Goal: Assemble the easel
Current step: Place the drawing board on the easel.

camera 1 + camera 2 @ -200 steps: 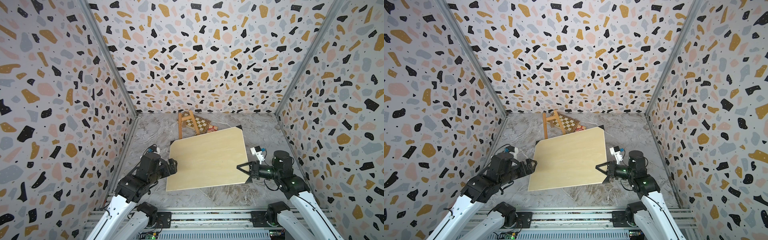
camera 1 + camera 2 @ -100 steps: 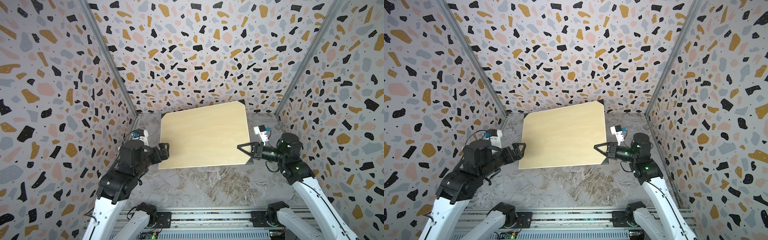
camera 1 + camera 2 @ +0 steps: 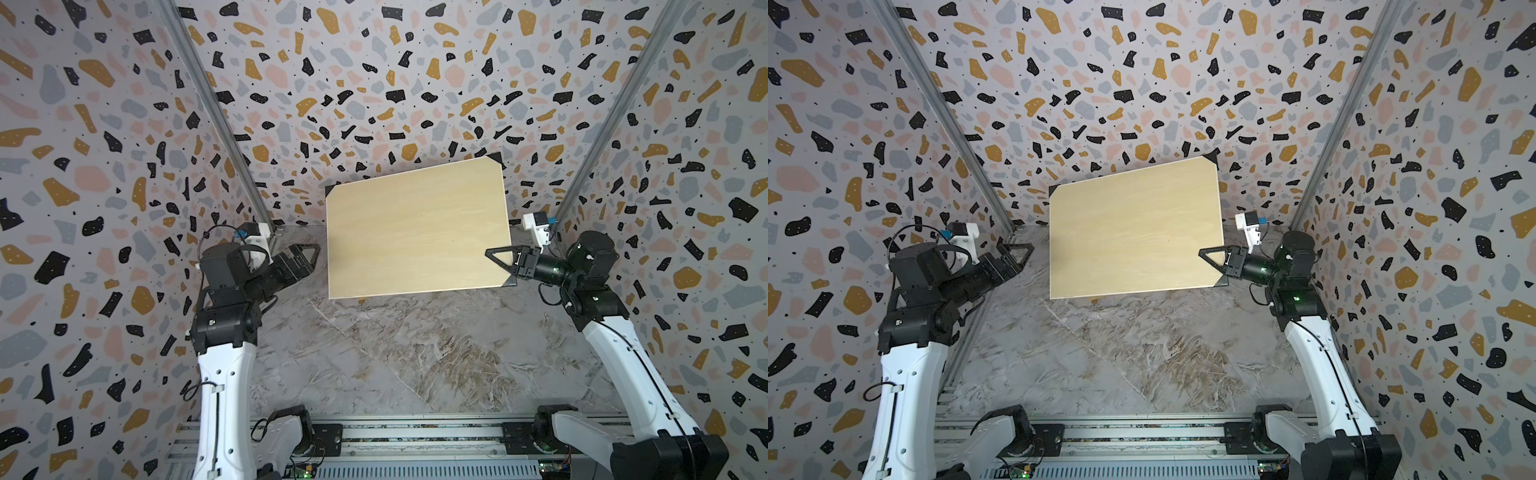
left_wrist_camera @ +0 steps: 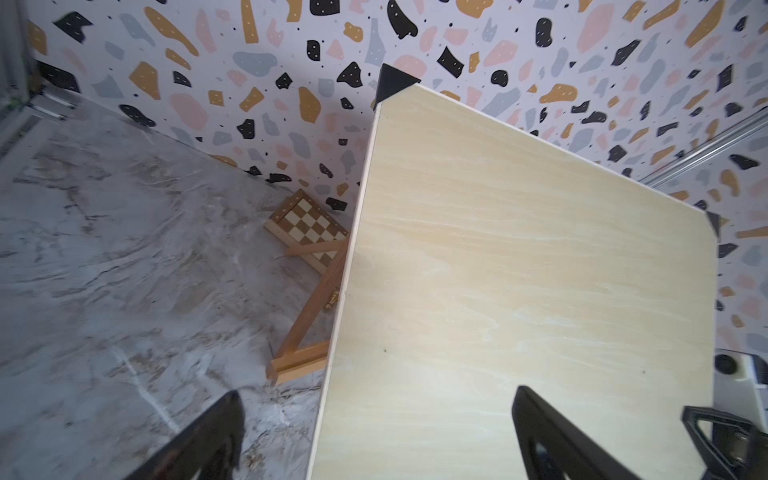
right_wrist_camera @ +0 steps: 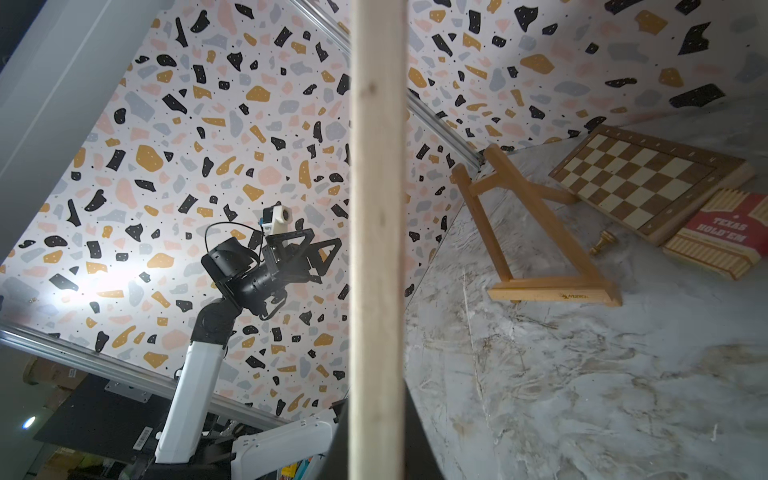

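1. The right gripper (image 3: 498, 268) pinches the right edge of the pale wooden board (image 3: 415, 232) near its lower black corner. It holds the board tilted in the air, clear of the marbled table (image 3: 395, 365). Both top views show this grip, and the right wrist view sees the board edge-on (image 5: 376, 208).
2. The left gripper (image 3: 309, 257) hangs just beside the board's left edge with its jaws spread wide and nothing between them. No contact shows in a top view (image 3: 1023, 255).
3. The easel (image 5: 552, 293) stands upright on the table near the back wall, under the raised board, which hides it in both top views. The left wrist view catches one slat and the ledge end (image 4: 313, 303).
4. The checkered chessboard box (image 5: 640, 183) lies against the easel's far side. A red Texas Hold'em card box (image 5: 723, 232) and a small brass piece (image 5: 602, 241) lie close by.
5. Progress looks well along. The board is off the easel, but the frame already stands upright, with its rear leg out.
6. What is left, as I judge it, is to seat the board on the ledge.
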Available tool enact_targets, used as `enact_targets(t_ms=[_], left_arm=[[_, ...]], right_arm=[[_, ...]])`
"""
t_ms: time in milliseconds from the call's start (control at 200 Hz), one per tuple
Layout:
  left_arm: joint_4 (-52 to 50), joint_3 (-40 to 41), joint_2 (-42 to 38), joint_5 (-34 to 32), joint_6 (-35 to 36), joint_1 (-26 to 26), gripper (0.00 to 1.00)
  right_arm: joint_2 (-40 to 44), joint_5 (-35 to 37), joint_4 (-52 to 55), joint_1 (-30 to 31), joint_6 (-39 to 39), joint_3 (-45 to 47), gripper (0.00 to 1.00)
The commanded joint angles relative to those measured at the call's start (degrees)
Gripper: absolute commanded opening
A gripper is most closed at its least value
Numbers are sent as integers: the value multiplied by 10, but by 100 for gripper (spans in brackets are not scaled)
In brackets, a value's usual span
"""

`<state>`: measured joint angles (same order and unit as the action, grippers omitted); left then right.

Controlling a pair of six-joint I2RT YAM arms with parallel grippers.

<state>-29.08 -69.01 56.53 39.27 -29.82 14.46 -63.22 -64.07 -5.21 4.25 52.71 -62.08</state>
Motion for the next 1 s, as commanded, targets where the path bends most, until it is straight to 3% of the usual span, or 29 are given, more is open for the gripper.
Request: enact_targets(t_ms=[0, 180, 375, 441, 521, 871, 996], left_arm=[[105, 21, 24, 143, -32, 30, 99], [135, 8, 57, 174, -28, 33, 99], [130, -20, 109, 191, -15, 40, 99], [181, -13, 117, 224, -55, 39, 99], [311, 15, 117, 254, -137, 38, 100], [378, 17, 110, 273, -174, 6, 87], [384, 13, 100, 276, -177, 6, 77]], right_arm=[[19, -45, -194, -6, 41, -54, 0], [7, -52, -287, -12, 116, -39, 0], [11, -56, -290, -13, 127, -47, 0], [11, -54, -290, -12, 133, -48, 0], [11, -49, -316, -4, 155, -40, 0], [3, -32, -351, 23, 179, -36, 0], [0, -29, -347, 16, 177, -30, 0]])
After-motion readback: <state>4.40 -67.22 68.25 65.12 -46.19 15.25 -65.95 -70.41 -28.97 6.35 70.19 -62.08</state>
